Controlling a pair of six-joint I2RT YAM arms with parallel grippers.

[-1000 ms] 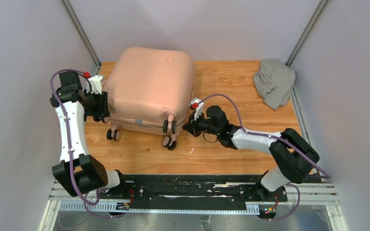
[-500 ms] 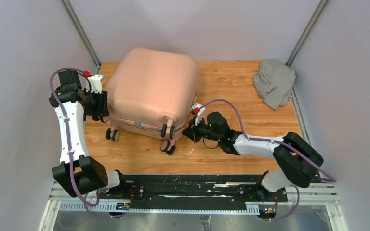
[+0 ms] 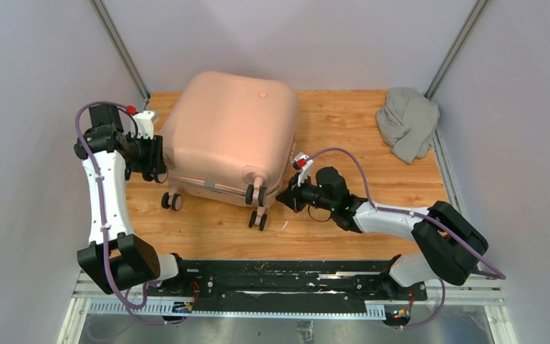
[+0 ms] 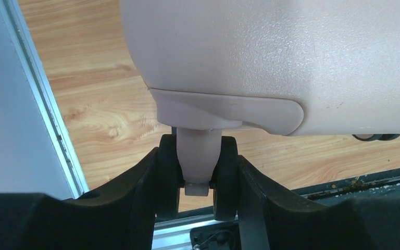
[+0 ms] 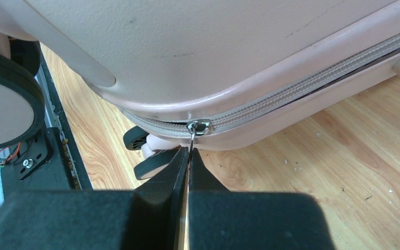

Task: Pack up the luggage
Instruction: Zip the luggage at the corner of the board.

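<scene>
Lying suitcase: pink, flat on one shell across the left and middle of the tabletop, with its wheel end toward the near edge. A small round emblem sits near the far edge of the upper shell.
Left claw: at the suitcase's near left corner, clamped on a black twin wheel, one finger against each outer disc.
Right claw: low at the suitcase's near right corner, fingers pinched tight on the thin metal zipper pull. The pull hangs from the zipper along the seam.
Other wheels: black, along the suitcase's near side.
Grey cloth: crumpled, well apart to the right of the suitcase, by the far right corner.
</scene>
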